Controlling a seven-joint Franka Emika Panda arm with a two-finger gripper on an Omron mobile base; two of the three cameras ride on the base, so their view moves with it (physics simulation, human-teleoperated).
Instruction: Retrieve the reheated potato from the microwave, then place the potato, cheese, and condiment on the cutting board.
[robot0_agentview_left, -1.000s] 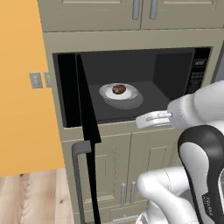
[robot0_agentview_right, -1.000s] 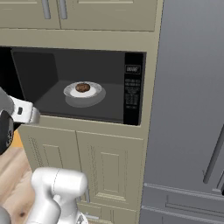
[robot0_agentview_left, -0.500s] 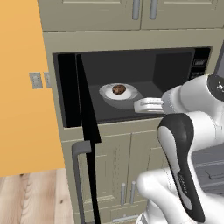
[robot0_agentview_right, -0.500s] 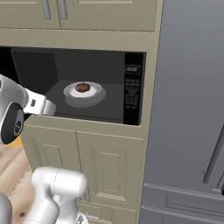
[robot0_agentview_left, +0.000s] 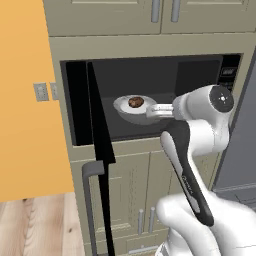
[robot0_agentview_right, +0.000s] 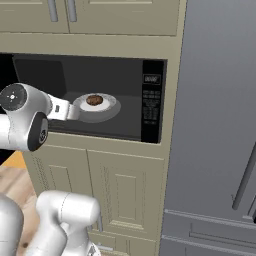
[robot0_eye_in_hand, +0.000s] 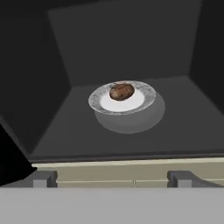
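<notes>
One potato (robot0_eye_in_hand: 121, 92), a small roundish lump of mottled dark brown, sits on a white plate (robot0_eye_in_hand: 139, 101) with a speckled grey rim near the middle of the microwave (robot0_agentview_right: 125, 80) floor. The microwave's dark door (robot0_agentview_left: 99, 150) hangs wide open at the left, its grey bar handle (robot0_agentview_left: 89, 200) below. My end effector (robot0_eye_in_hand: 112, 178) is at the front edge of the cavity, fingers spread wide and holding nothing, short of the plate. Beige cabinets (robot0_agentview_right: 125, 185) frame the oven; an orange wall (robot0_agentview_left: 27, 125) stands at the left, a grey fridge (robot0_agentview_right: 220, 125) at the right, over wooden floor (robot0_agentview_left: 35, 225).
</notes>
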